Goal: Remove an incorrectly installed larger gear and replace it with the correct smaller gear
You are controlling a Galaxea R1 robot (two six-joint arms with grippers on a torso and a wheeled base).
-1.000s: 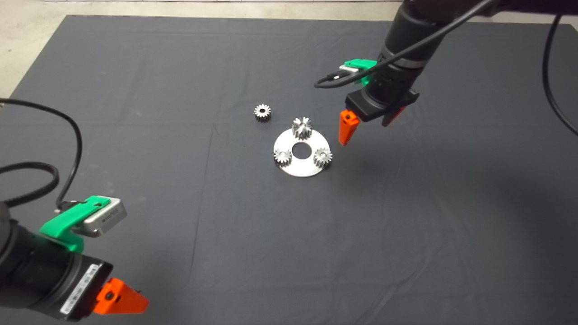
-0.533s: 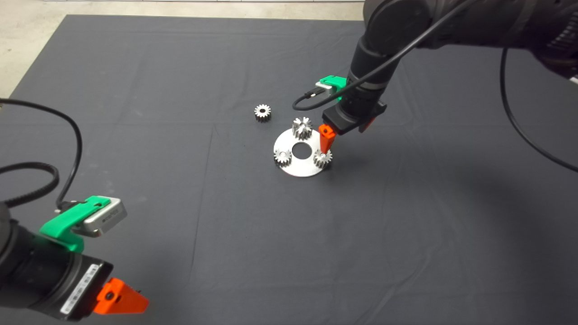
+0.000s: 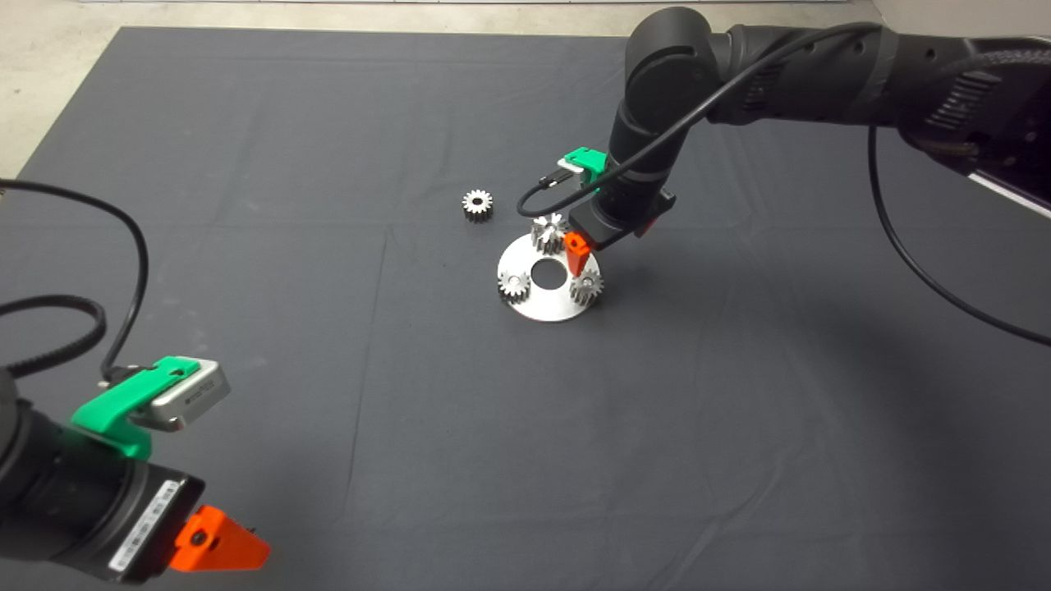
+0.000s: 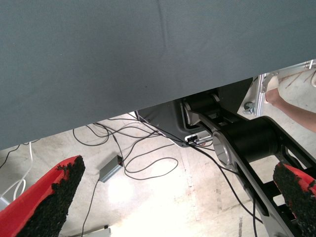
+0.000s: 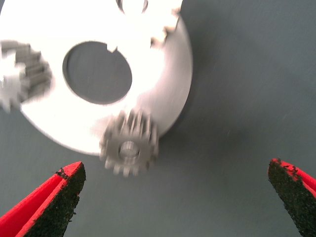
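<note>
The larger gear (image 3: pixel 548 231) stands upright on the far edge of a round silver plate (image 3: pixel 542 308). The smaller gear (image 3: pixel 477 203) lies loose on the mat, up and to the left of the plate. My right gripper (image 3: pixel 589 246) hangs open just over the plate's right side, one red finger (image 3: pixel 576 253) between the larger gear and a pinned small gear (image 3: pixel 587 286). In the right wrist view that pinned gear (image 5: pixel 129 145) sits on the plate (image 5: pixel 163 89) rim, ahead of the wide-apart fingers, and my right gripper (image 5: pixel 173 202) holds nothing. My left gripper (image 3: pixel 218 548) is parked at the lower left, open.
A second pinned small gear (image 3: pixel 513 283) sits on the plate's left side, and the plate has a round centre hole (image 3: pixel 548 273). The left wrist view shows the mat edge, floor cables (image 4: pixel 148 163) and a person's arm (image 4: pixel 291 106) beyond my left gripper (image 4: pixel 182 197).
My right arm has swung left and down, from beside the plate's right edge to just over the plate next to the larger gear. The left arm and the gears have not moved.
</note>
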